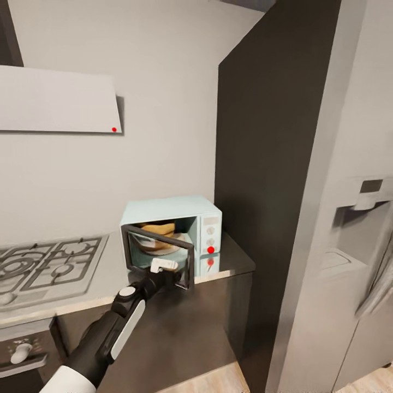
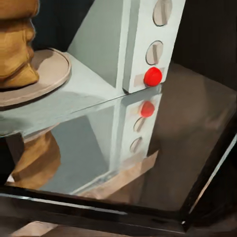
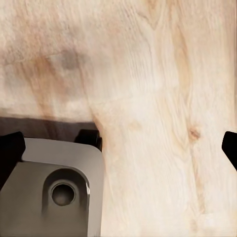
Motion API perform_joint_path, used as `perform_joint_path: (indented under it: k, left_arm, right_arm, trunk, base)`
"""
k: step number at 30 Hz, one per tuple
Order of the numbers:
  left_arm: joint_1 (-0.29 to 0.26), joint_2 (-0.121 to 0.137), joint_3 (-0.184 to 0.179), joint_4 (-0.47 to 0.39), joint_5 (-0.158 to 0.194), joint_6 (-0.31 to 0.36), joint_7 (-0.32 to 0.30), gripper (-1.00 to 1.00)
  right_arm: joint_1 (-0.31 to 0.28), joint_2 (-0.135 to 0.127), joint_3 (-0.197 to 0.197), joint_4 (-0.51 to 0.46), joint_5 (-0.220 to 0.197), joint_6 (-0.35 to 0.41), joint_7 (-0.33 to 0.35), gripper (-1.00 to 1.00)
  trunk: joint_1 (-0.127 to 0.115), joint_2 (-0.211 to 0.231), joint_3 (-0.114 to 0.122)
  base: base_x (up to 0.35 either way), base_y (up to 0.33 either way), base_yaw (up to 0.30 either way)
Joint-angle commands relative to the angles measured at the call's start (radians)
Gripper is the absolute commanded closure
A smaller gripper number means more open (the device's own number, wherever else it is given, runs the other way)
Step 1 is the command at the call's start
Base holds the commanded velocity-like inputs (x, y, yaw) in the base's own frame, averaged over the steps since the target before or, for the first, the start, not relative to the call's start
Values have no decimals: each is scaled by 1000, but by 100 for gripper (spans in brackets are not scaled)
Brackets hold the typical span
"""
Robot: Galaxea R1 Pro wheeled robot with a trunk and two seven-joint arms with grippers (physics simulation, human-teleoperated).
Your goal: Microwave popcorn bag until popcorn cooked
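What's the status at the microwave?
Left gripper at the open microwave door, grip unclear. Popcorn bag inside microwave, on the turntable. Right fingers apart over wood floor.

Home kitchen, gas hob (image 1: 46,267), microwave (image 1: 172,232), countertop (image 1: 234,262), fridge (image 1: 349,245)

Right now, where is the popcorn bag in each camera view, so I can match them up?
Head view: the popcorn bag sits on the round plate inside the open microwave, behind the left gripper.
Left wrist view: the bag is at the upper left on the plate.
Right wrist view: wood floor; no bag.
Shared landmark: the microwave's red knob.
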Motion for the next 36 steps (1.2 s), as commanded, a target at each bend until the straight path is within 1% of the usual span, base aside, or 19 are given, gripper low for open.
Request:
perform_joint_path:
  k: [1, 2, 9, 13, 15, 25, 29, 31, 33, 34, 36]
  left_arm:
    - [-1, 1, -1, 0, 7, -9, 2, -100]
    - [-1, 0, -1, 3, 7, -20, 4, -100]
    - [-1, -1, 1, 9, 10, -28, 6, -100]
    - [-1, -1, 1, 9, 10, -28, 5, -100]
    - [-1, -1, 1, 10, 10, -28, 5, -100]
    - [-1, -1, 4, 12, 12, -29, 5, -100]
    - [-1, -1, 5, 12, 12, -29, 9, -100]
    - [-1, -5, 4, 12, 14, -29, 64, -100]
    - [-1, -17, 3, 12, 15, -29, 119, -100]
    - [-1, -25, 2, 13, 13, -29, 132, -100]
    - [-1, -29, 1, 13, 12, -29, 138, -100]
  right_arm:
    - [-2, -1, 4, 1, 4, 1, 3, -100]
    - [-2, -1, 4, 1, 4, 1, 3, -100]
    - [-1, 0, 3, 2, 0, 2, 3, -100]
    - [-1, -2, 3, 2, -52, 6, 3, -100]
    - [-1, -3, 3, 2, -60, 7, 3, -100]
    - [-1, 0, 4, 2, -63, 8, 3, -100]
    - [-1, -6, 4, 1, -63, 3, 3, -100]
    - [-1, -6, 4, 2, -63, 0, 3, -100]
    - [-1, -5, 4, 2, -63, -1, 3, -100]
    - [-1, -4, 4, 2, -63, -1, 3, -100]
    - [-1, -2, 4, 2, -63, -1, 3, -100]
  trunk:
    - [0, -1, -1]
    - [0, -1, 0]
    - [0, -1, 4]
    - [0, -1, 6]
    - [0, -1, 7]
    - [0, -1, 13]
    - [0, -1, 14]
    - [0, -1, 14]
    - [0, -1, 14]
    - [0, -1, 14]
    - [0, -1, 14]
  base:
    - [0, 0, -222]
    - [0, 0, -222]
    - [0, 0, -223]
    - [0, 0, -228]
    - [0, 0, -228]
    - [0, 0, -228]
    - [0, 0, -65]
    - [0, 0, -6]
    - [0, 0, -1]
    - [0, 0, 0]
    - [0, 0, 0]
